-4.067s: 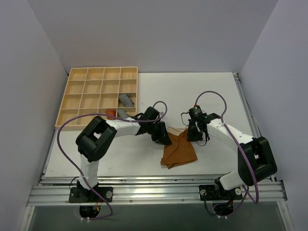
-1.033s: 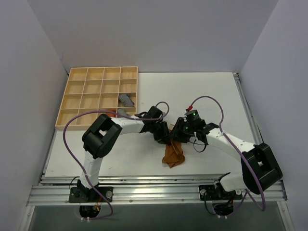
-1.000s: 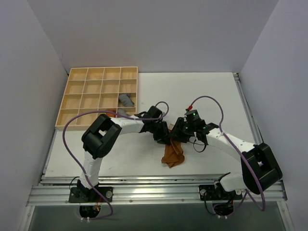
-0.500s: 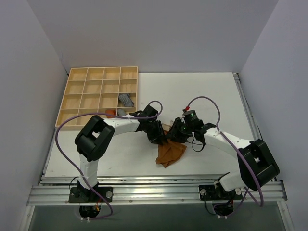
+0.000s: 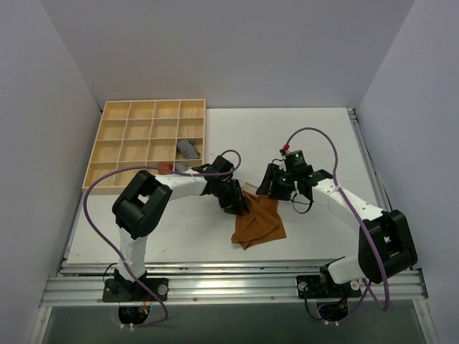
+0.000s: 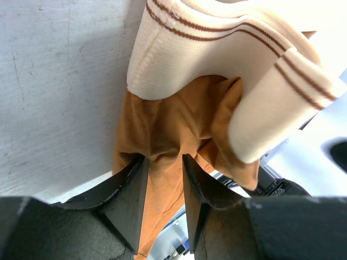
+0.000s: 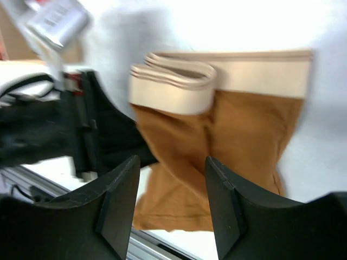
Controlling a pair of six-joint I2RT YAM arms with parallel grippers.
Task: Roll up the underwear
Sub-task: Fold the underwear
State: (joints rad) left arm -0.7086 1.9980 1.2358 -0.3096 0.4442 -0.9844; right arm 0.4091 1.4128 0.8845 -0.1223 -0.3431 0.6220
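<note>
Hardly started: the underwear (image 5: pixel 259 221) lies bunched, unrolled, on the desk (image 5: pixel 323 136), left gripper (image 6: pixel 164 160) part open at its 11 o'clock corner, right gripper (image 7: pixel 171 161) spread empty near 1 o'clock.

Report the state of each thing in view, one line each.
underwear: unrolled, rumpled on the table, pale band doubled over at one side.
left end effector: part open over the underwear's brown fabric.
right end effector: open, holding nothing.
grey cloth: rolled, sitting in one tray compartment.
wooden tray: lying flat at the table's far left corner.
</note>
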